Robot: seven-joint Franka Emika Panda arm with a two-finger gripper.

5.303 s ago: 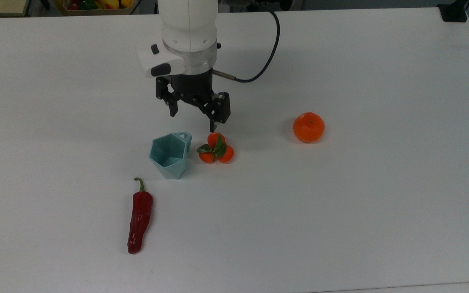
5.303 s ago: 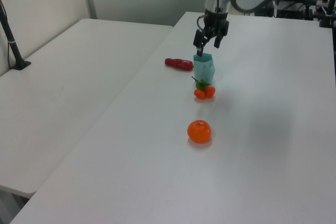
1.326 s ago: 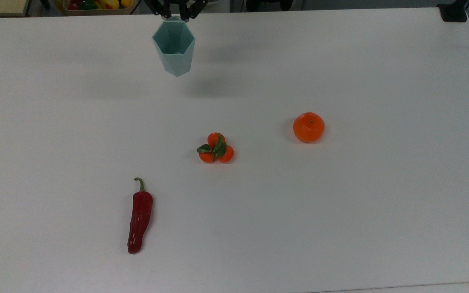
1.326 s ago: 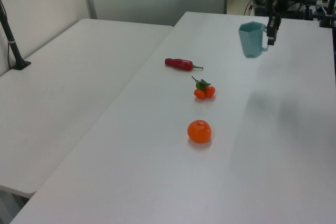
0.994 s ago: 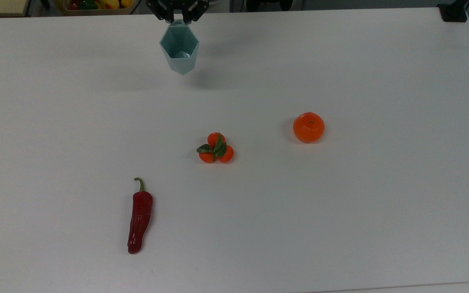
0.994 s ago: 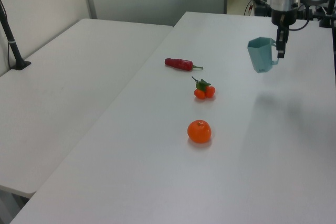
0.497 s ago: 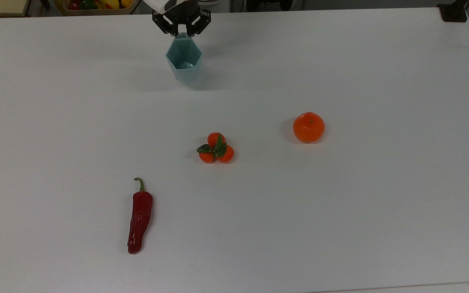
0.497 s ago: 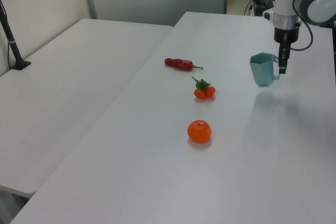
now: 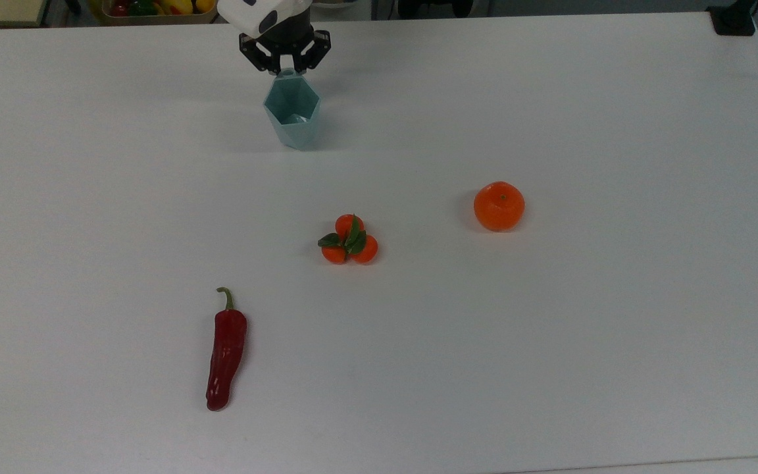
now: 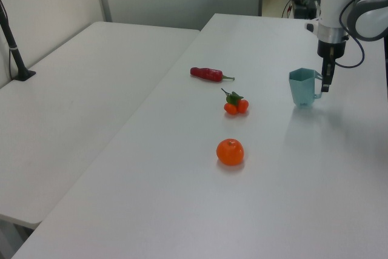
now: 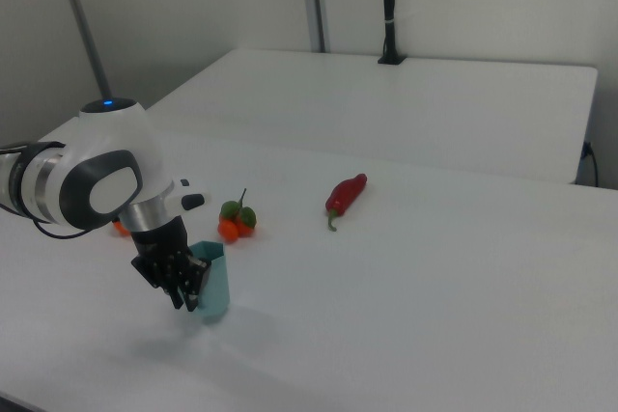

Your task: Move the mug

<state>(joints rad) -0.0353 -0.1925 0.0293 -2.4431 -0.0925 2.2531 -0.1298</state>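
The arm [image 9: 267, 13] is cut off by the top view's upper edge. In the right view it hides most of the orange [image 11: 121, 229].

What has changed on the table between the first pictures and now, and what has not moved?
The gripper took the mug by its handle from beside the small orange cluster, lifted it, carried it toward the top view's upper edge and lowered it to the table there. The cluster, the red chili and the orange stayed put.
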